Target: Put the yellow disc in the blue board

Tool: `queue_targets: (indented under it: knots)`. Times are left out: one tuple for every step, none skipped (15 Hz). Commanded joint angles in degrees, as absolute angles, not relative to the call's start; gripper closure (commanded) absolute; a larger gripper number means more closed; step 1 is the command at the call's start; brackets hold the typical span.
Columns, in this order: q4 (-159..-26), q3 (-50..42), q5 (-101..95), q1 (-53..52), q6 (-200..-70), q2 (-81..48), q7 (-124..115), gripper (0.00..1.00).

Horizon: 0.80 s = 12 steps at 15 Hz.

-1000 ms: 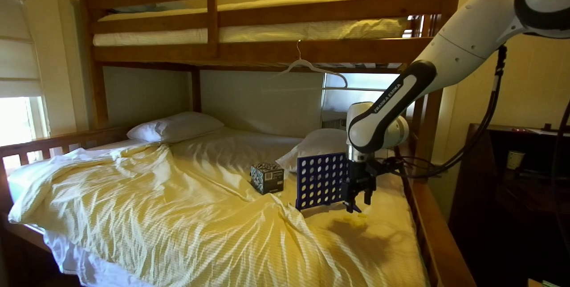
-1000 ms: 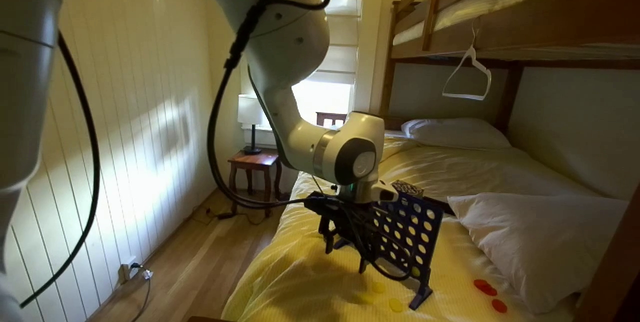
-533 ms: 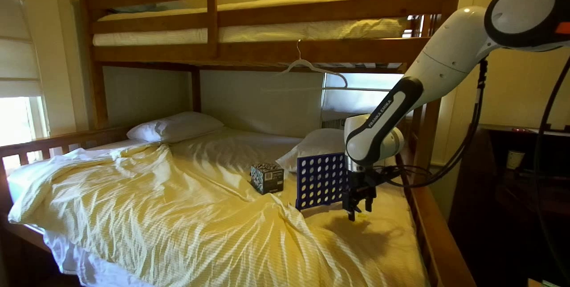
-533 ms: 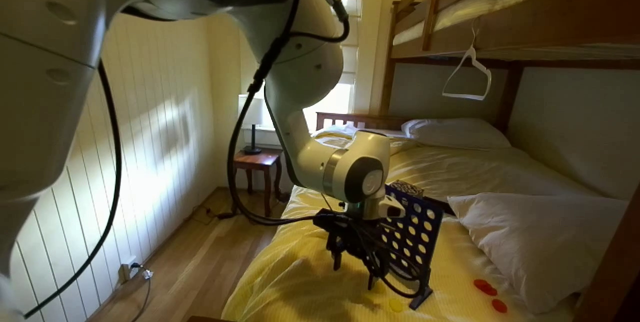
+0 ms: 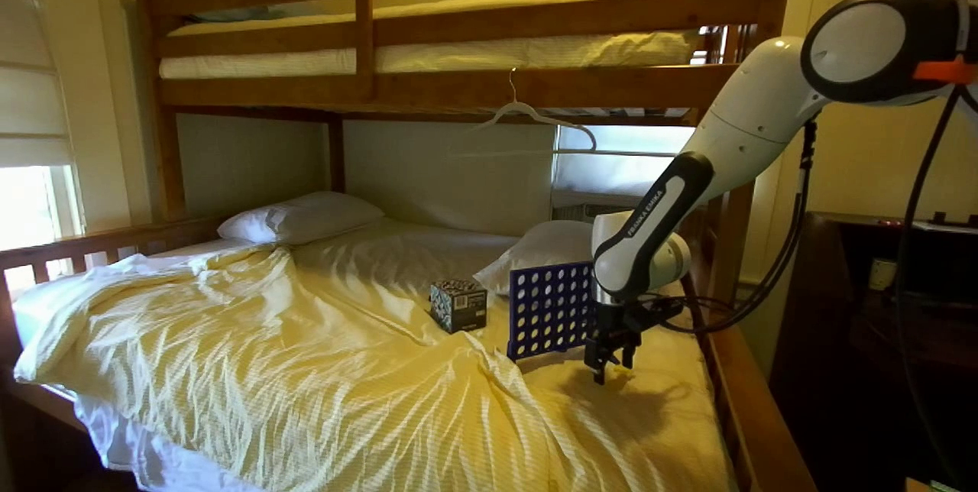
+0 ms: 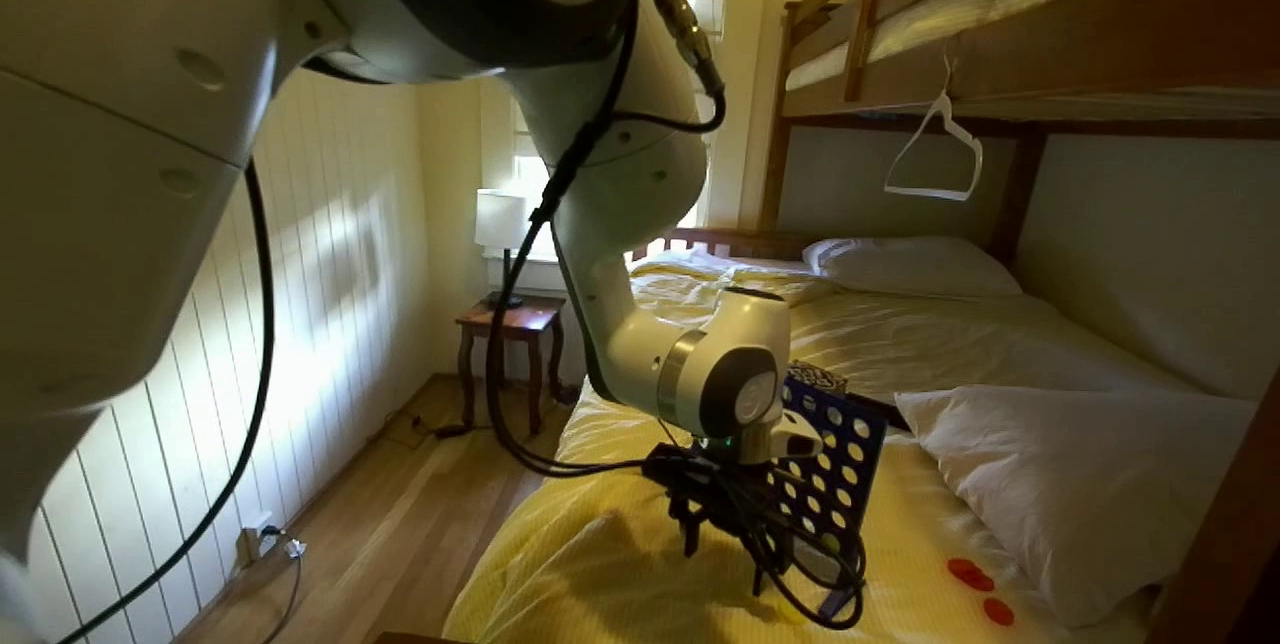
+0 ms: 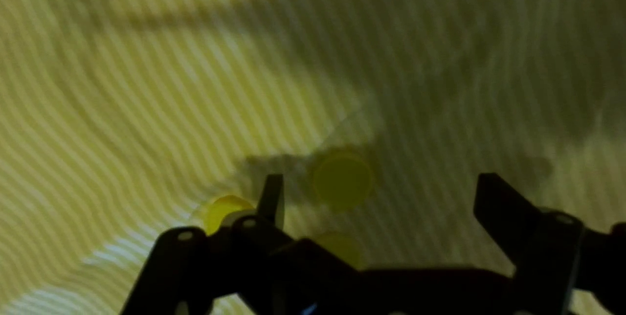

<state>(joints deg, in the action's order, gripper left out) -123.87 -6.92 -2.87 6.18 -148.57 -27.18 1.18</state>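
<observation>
The pincer (image 7: 381, 183) stands wide, with its two fingers (image 7: 271, 197) far from each other and nothing held between them. In the wrist view a yellow disc (image 7: 343, 178) lies in shadow on the bed cover (image 7: 195, 100); it appears between the two fingertips, closer to one than to the other. Whether the tips touch the cover, I cannot tell. Near this disc there is a second yellow disc (image 7: 345, 245), partly hidden by the pincer, and a third yellow disc (image 7: 220, 211) shows brighter behind one finger. I suppose that the wanted one is the disc between the fingers. Further out, the blue board (image 5: 553, 314) stands upright on the bed, near the pincer, in both exterior views. If some disc already sits in its holes, I cannot say with certainty. A small box (image 5: 458, 307) rests near the board, and red discs (image 6: 970, 576) lie on the opposite side of the board from the pincer, beside a pillow (image 6: 1080, 484). In my judgement, the task is in its early part: the pincer is over the discs, but the grasp is not yet made. It remains to close on the disc, lift it, stand it on edge and drop it in the board from above.
</observation>
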Motion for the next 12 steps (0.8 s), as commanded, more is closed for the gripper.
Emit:
queue_targets:
  knots:
    - [-121.6,-6.2,-2.5,7.4,-150.0,-29.7,2.9,0.00]
    - [-121.4,-6.1,-2.4,7.5,-150.2,-30.1,3.1,0.00]
    - [-121.2,-6.1,-2.5,7.7,-150.4,-30.4,3.2,0.00]
    - [-120.8,-6.1,-2.5,7.7,-150.7,-30.8,3.3,0.00]
    - [-120.6,-6.0,-2.5,7.8,-150.9,-31.2,3.5,0.00]
    - [-120.3,-5.9,-2.5,7.9,-151.2,-31.5,3.6,0.00]
    - [-120.1,-5.8,-2.4,8.0,-151.2,-31.8,3.8,0.00]
    - [-119.8,-5.8,-2.4,8.0,-151.2,-32.1,3.9,0.00]
    - [-119.5,-5.7,-2.4,8.1,-151.1,-32.4,4.1,0.00]
    - [-119.2,-5.6,-2.3,8.2,-151.0,-32.7,4.3,0.01]
    - [-119.0,-5.5,-2.3,8.2,-150.8,-32.9,4.5,0.07]
    - [-118.8,-5.4,-2.3,8.3,-150.6,-33.1,4.7,0.13]
